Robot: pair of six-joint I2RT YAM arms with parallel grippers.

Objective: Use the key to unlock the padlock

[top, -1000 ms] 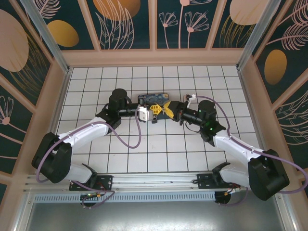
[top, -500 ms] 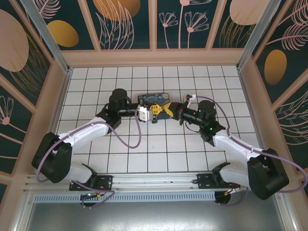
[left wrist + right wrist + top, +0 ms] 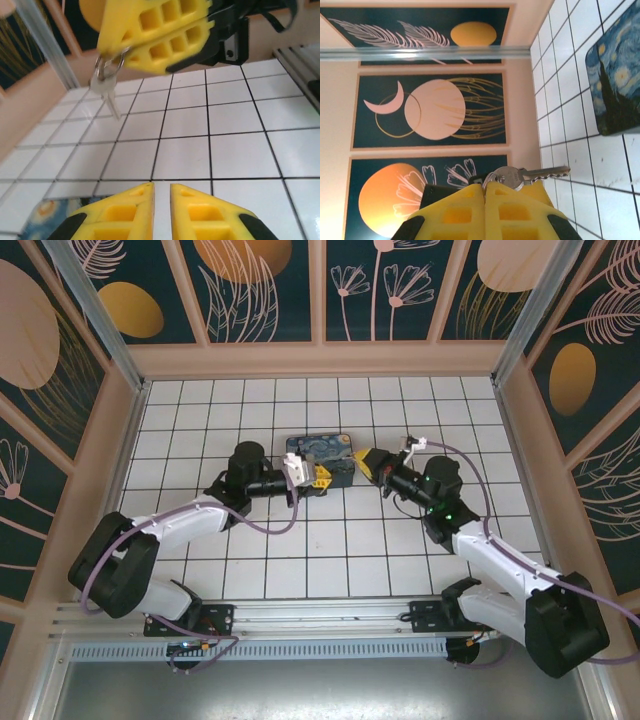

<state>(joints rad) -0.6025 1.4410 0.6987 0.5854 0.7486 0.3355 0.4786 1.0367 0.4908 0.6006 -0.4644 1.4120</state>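
Right wrist: key (image 3: 536, 174) seemingly horizontal, rightward

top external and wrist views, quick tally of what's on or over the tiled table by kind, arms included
robot arms: 2, left arm and right arm
blue tin box: 1
key: 1, on a ring pinched in the right end effector
total: 4

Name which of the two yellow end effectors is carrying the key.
The right end effector: its closed fingers grip the key by its ring, so the key hangs from its tips. The left end effector has nothing between its fingers.
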